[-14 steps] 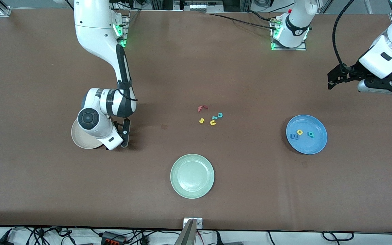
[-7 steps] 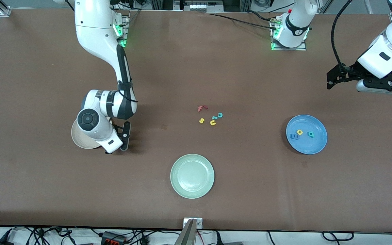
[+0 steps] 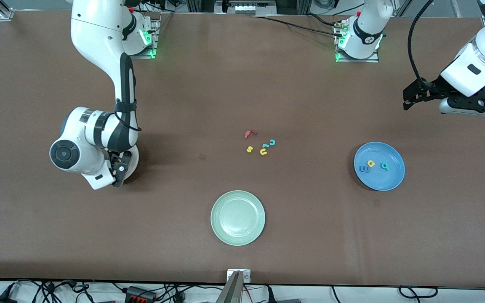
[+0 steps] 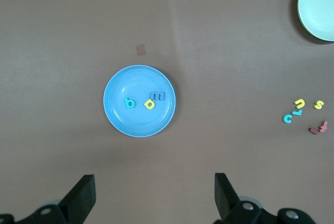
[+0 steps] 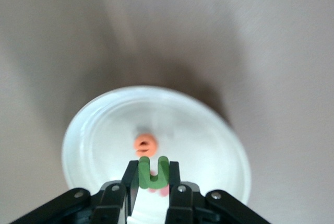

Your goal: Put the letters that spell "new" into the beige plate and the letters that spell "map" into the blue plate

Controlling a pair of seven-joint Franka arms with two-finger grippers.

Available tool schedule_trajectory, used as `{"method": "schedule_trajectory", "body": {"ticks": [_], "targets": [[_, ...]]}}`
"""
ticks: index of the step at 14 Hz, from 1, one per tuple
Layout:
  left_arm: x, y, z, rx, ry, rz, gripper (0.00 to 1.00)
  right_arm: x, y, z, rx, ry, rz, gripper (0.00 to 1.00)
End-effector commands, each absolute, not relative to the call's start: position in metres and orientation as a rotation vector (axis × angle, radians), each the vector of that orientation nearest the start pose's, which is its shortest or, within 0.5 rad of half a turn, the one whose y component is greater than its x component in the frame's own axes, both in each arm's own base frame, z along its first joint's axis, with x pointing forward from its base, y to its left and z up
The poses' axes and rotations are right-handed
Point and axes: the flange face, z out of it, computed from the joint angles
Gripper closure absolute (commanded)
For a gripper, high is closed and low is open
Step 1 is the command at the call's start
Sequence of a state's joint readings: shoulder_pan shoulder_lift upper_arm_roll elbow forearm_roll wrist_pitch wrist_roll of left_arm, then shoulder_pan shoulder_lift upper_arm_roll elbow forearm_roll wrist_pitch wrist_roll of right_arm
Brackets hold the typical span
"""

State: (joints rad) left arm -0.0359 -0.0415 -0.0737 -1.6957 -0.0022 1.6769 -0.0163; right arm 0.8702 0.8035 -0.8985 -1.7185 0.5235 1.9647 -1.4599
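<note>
1. The dark green letter (image 5: 153, 173) is clamped between the fingers of the right gripper (image 5: 152, 182), over the beige plate (image 5: 99, 145).
2. An orange letter (image 5: 145, 144) is seen lying in that plate.
3. The left gripper (image 4: 154, 198) is held wide apart above the blue plate (image 4: 117, 85), where a blue letter (image 4: 157, 96), a yellow letter (image 4: 150, 104) and a teal letter (image 4: 129, 103) are laid.
4. No readable brand or label is shown.

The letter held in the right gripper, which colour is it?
Dark green; the letter shows best in the right wrist view, pinched in the right gripper.
</note>
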Motion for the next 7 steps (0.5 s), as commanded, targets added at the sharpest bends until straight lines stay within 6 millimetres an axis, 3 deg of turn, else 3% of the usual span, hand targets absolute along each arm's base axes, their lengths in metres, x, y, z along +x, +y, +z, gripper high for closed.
{"method": "schedule_trajectory", "body": {"ticks": [1, 2, 3, 4, 5, 7], "targets": [[0.548, -0.062, 0.603, -3.123, 0.153, -0.035, 0.0, 0.612, 0.058, 0.217, -2.518, -1.727, 0.479, 0.69], [0.548, -0.062, 0.603, -3.123, 0.153, -0.035, 0.0, 0.607, 0.054, 0.212, -2.52, -1.714, 0.489, 0.69], [0.548, -0.062, 0.603, -3.123, 0.153, -0.035, 0.0, 0.604, 0.052, 0.209, -2.52, -1.704, 0.501, 0.62], [0.549, -0.062, 0.602, -3.123, 0.153, -0.033, 0.0, 0.599, 0.049, 0.204, -2.52, -1.69, 0.51, 0.39], [0.549, -0.062, 0.602, -3.123, 0.15, -0.033, 0.0, 0.598, 0.045, 0.201, -2.527, -1.658, 0.492, 0.0], [0.549, -0.063, 0.603, -3.123, 0.155, -0.035, 0.0, 0.603, 0.04, 0.218, -2.552, -1.64, 0.456, 0.0]]}}
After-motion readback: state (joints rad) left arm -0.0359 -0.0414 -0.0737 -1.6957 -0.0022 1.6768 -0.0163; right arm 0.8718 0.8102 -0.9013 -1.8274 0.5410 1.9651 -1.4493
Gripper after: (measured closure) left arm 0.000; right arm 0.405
